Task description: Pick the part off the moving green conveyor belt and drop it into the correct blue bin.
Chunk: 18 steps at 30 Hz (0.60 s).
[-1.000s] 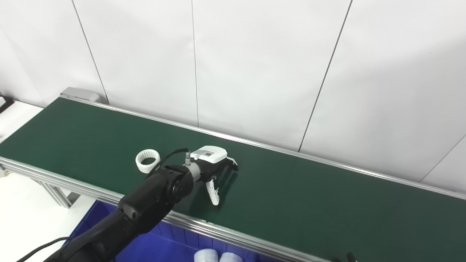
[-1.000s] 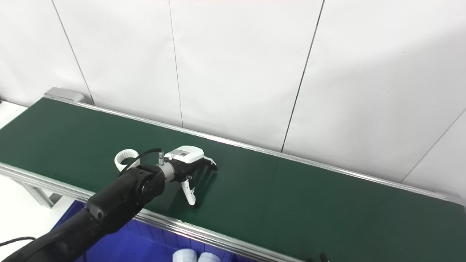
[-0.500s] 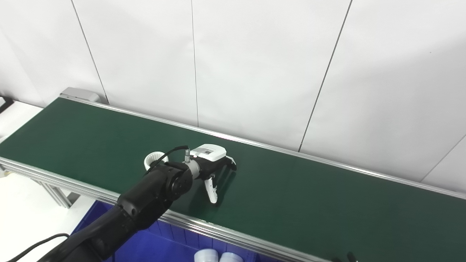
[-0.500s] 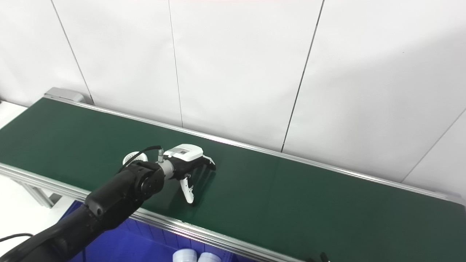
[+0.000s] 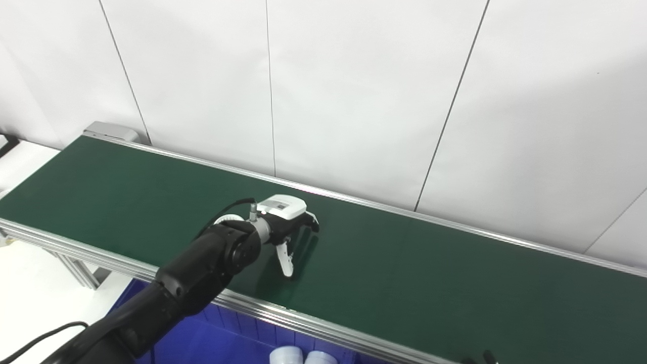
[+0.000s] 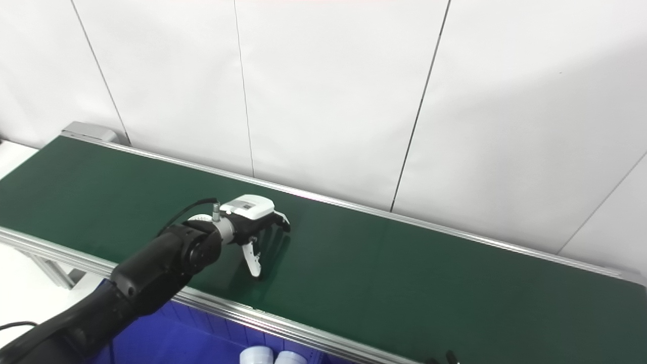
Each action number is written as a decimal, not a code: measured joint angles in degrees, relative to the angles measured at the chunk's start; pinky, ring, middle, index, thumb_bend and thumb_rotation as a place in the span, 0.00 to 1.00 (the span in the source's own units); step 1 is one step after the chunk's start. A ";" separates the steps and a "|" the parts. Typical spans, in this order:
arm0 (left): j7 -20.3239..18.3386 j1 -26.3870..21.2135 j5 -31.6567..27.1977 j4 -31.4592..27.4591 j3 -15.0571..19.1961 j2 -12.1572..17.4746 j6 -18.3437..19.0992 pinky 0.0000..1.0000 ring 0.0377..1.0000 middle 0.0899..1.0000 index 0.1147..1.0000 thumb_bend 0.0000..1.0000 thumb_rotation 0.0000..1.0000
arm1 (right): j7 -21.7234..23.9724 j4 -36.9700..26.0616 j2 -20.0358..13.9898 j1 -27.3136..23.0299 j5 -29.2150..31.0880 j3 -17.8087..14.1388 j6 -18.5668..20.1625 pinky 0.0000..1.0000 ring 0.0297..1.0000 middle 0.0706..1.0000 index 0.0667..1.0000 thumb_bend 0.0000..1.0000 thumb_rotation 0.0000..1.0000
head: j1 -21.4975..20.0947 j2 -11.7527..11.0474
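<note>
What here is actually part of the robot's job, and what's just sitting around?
Part of the job:
- white ring part, mostly hidden behind the wrist
- green conveyor belt
- left hand, open over the belt
- blue bin below the belt's near rail

Just there:
- white cylinders at the bottom edge
- white wall panels
- grey end housing

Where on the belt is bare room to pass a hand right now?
The green belt is bare from the left hand to its right end, and at the far left end. It is crowded only where the white ring part sits behind the hand's wrist.
</note>
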 measured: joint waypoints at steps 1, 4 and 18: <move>0.00 0.00 0.01 -0.31 0.12 0.09 0.16 0.71 0.80 0.83 0.76 0.92 0.00 | -0.04 0.00 -0.02 0.01 0.00 -0.02 0.00 0.83 0.87 0.89 1.00 0.05 1.00 | 0.00 0.00; 0.00 0.00 0.35 -0.79 0.22 0.10 0.20 0.70 0.79 0.83 0.76 0.93 0.00 | -0.05 0.00 -0.07 0.00 0.12 -0.04 0.00 0.84 0.87 0.89 1.00 0.05 1.00 | -0.09 0.17; -0.01 0.06 1.12 -1.53 0.15 0.09 0.33 0.69 0.79 0.83 0.74 0.92 0.00 | 0.00 0.06 -0.11 0.00 0.83 -0.04 0.00 0.84 0.87 0.89 1.00 0.05 1.00 | 0.00 0.35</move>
